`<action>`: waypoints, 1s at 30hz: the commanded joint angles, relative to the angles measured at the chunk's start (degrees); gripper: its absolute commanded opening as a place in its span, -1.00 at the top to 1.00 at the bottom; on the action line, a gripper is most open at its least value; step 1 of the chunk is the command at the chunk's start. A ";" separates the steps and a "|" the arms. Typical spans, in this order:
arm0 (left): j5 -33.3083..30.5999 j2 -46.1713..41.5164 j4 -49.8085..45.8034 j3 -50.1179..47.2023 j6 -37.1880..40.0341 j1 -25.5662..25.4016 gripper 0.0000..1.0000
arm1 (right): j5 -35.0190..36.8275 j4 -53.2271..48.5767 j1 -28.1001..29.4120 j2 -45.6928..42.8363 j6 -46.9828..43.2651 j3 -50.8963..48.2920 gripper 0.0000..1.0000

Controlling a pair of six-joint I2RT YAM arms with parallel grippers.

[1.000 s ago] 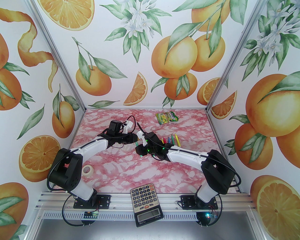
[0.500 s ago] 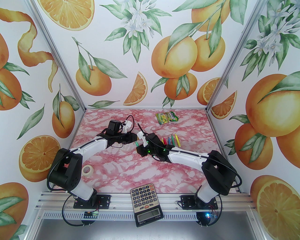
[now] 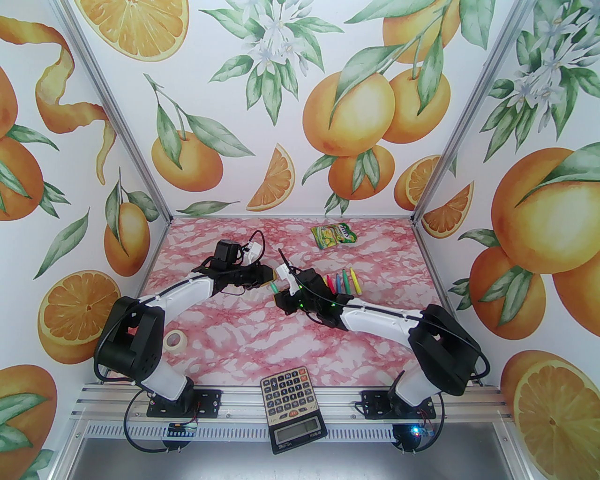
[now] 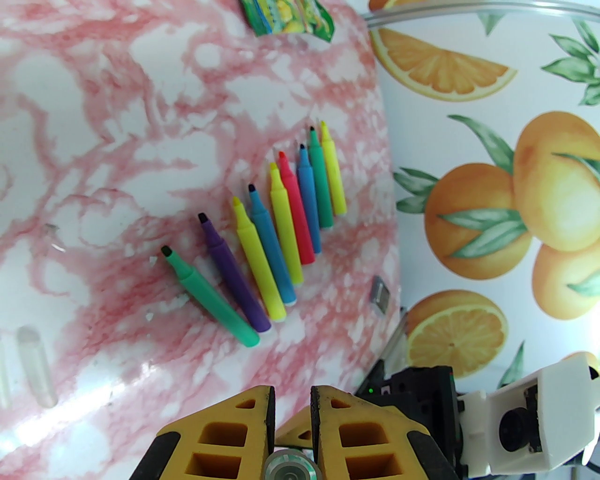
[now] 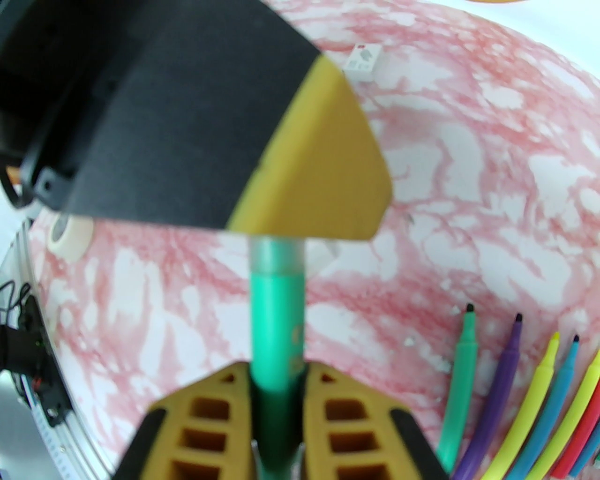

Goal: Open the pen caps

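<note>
Right gripper (image 5: 276, 370) had edged rightward, clamping the slim green plastic marker (image 5: 276, 318); left gripper (image 4: 291, 398), pinching its translucent cylindrical pen cap (image 5: 276, 255), needed a straight axial pull.

Right wrist view: the left gripper (image 5: 309, 211) sits close to the lens and is blurred. It covers the far end of the clear cap (image 5: 276, 255) on the green pen (image 5: 276, 304). The pen's near end is hidden between the fingers of the right gripper (image 5: 276, 375). The row of pens (image 5: 539, 403) is cut by the bottom and right edges. The tape roll (image 5: 70, 234) is partly behind the left gripper.

Left wrist view: the snack packet (image 4: 286, 18) is cut by the top edge, and a loose cap (image 4: 3, 375) by the left edge.

Top view: the right arm (image 3: 375, 318) hides the near ends of some pens. The held pen is too small to tell whether its cap is seated.
</note>
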 commanded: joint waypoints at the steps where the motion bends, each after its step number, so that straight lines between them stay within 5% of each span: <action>1: -5.65 0.19 7.91 0.63 -0.50 4.47 1.00 | -0.72 -9.98 -0.10 -1.16 -1.81 -3.87 0.99; 30: -5.02 2.75 4.17 4.12 1.37 7.78 1.00 | -0.71 -10.52 -0.11 -4.24 -4.59 -6.74 1.00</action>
